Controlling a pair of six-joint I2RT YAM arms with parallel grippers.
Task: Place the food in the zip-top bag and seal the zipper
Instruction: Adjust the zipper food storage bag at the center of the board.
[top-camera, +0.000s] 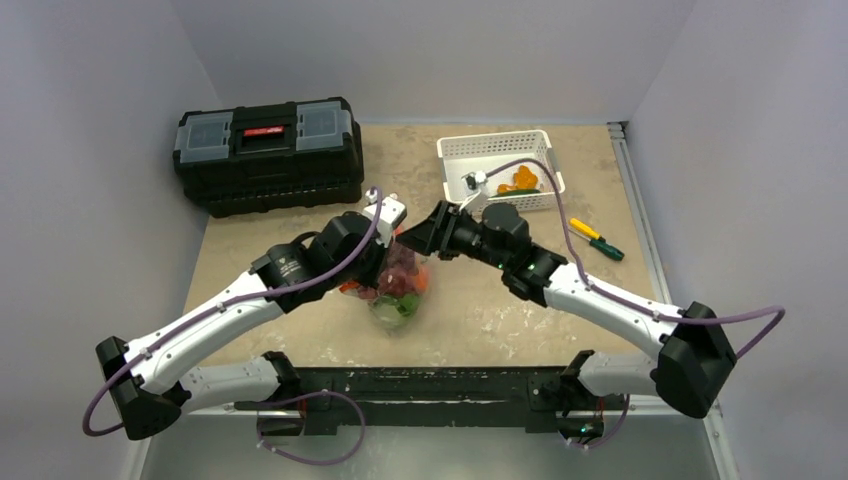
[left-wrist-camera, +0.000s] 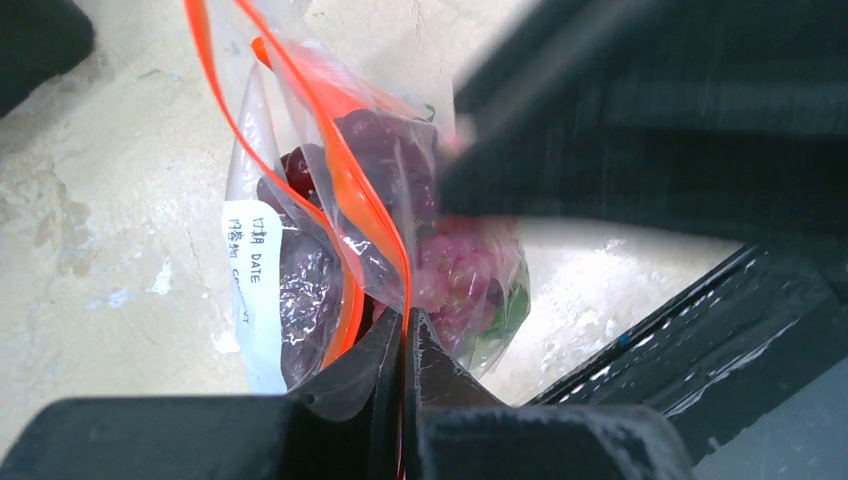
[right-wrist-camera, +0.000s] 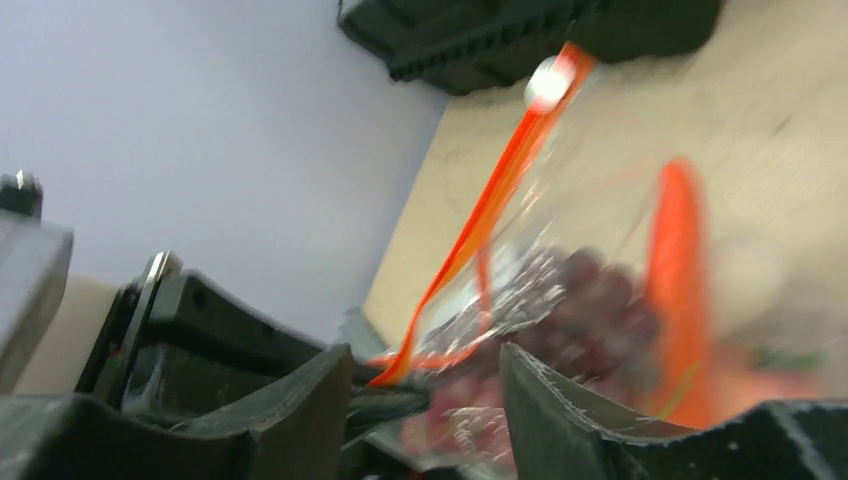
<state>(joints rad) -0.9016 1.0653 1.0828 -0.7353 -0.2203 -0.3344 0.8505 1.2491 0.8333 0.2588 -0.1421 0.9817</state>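
Note:
The zip-top bag (top-camera: 398, 292) stands mid-table, clear and crinkly, with a white label (left-wrist-camera: 250, 285). Food fills it: purple-red grapes (left-wrist-camera: 455, 270) and a green leafy piece (left-wrist-camera: 515, 310). My left gripper (left-wrist-camera: 405, 325) is shut on the orange-red zipper (left-wrist-camera: 345, 180), the strip pinched between its fingertips. The zipper (right-wrist-camera: 480, 220) runs up to a small white slider (right-wrist-camera: 545, 85). My right gripper (right-wrist-camera: 425, 365) is open, its fingers apart, both to one side of the bag's mouth, touching nothing. In the top view it (top-camera: 418, 238) faces the left gripper (top-camera: 392, 245) over the bag.
A black toolbox (top-camera: 268, 155) sits at the back left. A white slotted basket (top-camera: 500, 165) at the back right holds orange pieces (top-camera: 520, 180). Two screwdrivers (top-camera: 597, 240) lie to its right. A black rail (top-camera: 430, 385) runs along the near edge.

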